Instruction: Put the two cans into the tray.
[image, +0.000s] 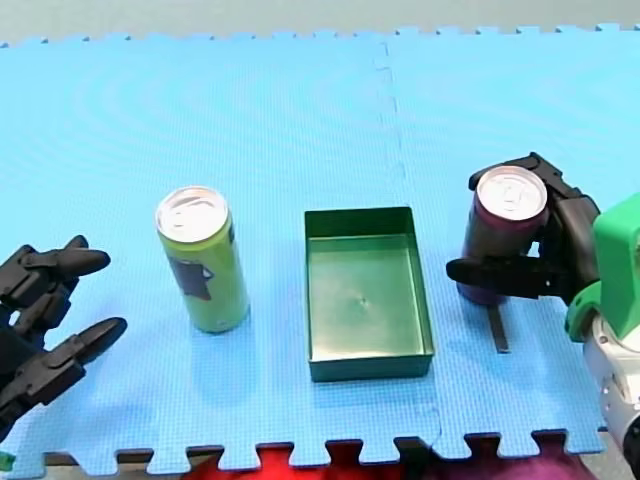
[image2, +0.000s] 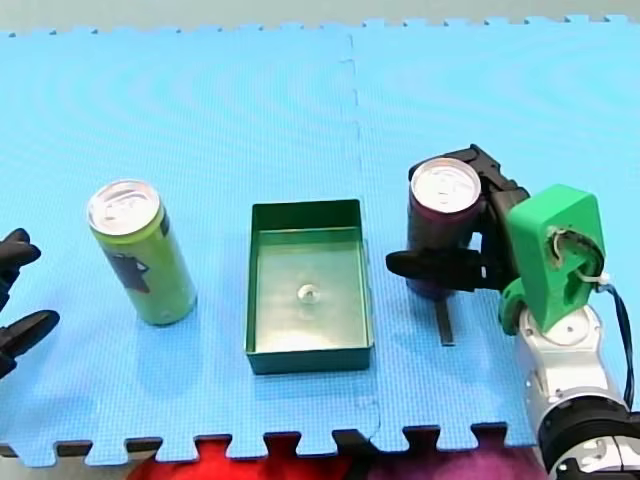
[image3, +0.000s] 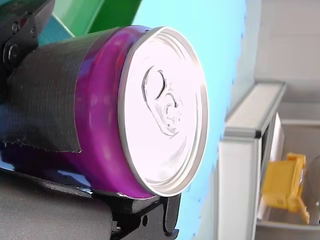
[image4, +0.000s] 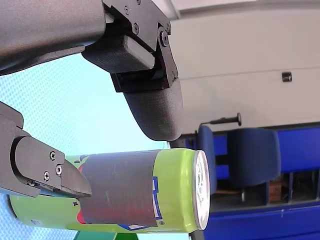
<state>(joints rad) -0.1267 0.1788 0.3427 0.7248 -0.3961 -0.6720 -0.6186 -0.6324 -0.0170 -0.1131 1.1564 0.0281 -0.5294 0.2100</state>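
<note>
Neither can is in the green tray (image: 368, 366) yet, so both placements remain. The right hand (image: 560, 240) has its fingers clamped around the purple can (image: 497, 238), which is upright just right of the tray. The green can (image: 205, 265) stands untouched on the blue foam mat (image: 250, 120), left of the tray. The left hand (image: 45, 320) holds nothing, near the mat's left edge and apart from that can.

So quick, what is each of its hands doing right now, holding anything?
Left hand: open, holding nothing, at the mat's near left edge, left of the green can.
Right hand: closed around the purple can, right of the tray.
</note>
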